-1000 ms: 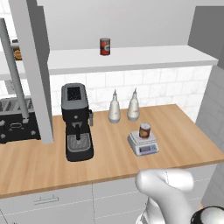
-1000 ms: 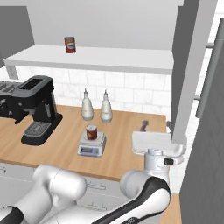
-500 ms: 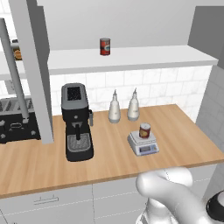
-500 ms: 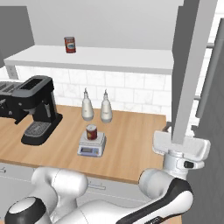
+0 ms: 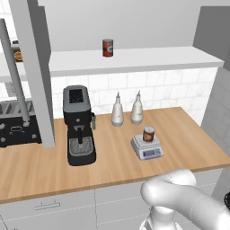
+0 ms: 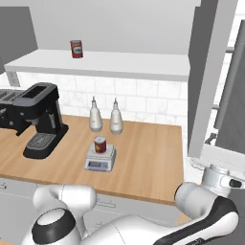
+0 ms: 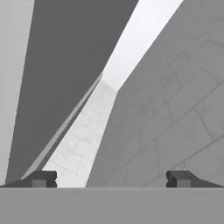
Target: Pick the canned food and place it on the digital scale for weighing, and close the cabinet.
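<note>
- Canned food (image 5: 148, 134) upright on the digital scale (image 5: 146, 148), dark-red body with orange-tan label, centred on the pale weighing plate; same pair in the right base view, can (image 6: 100, 144) on scale (image 6: 100, 159).
- Scale flat on the wooden countertop (image 5: 188, 130), sloped display panel facing the front edge.
- 2 white bottles (image 5: 117, 110) side by side at the tiled backsplash, just behind the scale.
- Black espresso machine (image 5: 79, 124) to the left of the scale, well apart from it; black toaster (image 5: 15, 122) further left against the wall.
- Second red can (image 5: 107, 47) with whitish label upright on the pale cabinet shelf (image 5: 148, 57) above the counter.
- Cabinet open: left door (image 5: 33, 67) swung out with its edge toward the camera, long grey bar handle (image 5: 13, 74) beside it; right door (image 6: 206, 76) likewise swung out at the right end of the counter.
- Gripper (image 7: 110, 179) spread wide, nothing between the 2 dark fingertips (image 7: 41, 179), facing the grey door panel and pale tiled wall at close range.
- In the right base view, white wrist (image 6: 221, 176) at the lower edge of the right door.
</note>
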